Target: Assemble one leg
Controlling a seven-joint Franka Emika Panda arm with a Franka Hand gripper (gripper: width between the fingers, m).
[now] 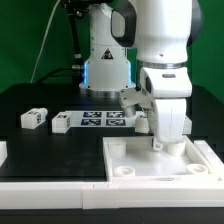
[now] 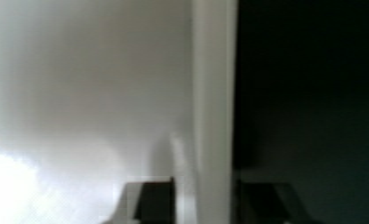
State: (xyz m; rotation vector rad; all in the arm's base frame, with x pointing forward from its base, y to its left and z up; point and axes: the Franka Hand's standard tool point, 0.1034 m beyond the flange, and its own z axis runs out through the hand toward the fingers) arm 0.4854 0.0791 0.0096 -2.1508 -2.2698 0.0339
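The hand [image 1: 163, 142] is closed on something thin and white, pinched between its two dark fingers [image 2: 149, 205]. The rim of the big white panel runs level along the panel's far side. The hand is over the far part of the panel, near a corner. The hand hides most of what it pinches in the exterior view, so I cannot tell if that is the panel's rim or a leg, or if a leg touches the panel. I think the leg could miss its hole if it leans or sits a bit to one side. What the hand holds might slip. Pushing hard could also shove the panel along the desk [image 1: 45, 150]. Two loose legs [image 1: 33, 118] [image 1: 60, 123] lie well apart from the hand on the exterior view's left, beside the marker board [image 1: 100, 120].
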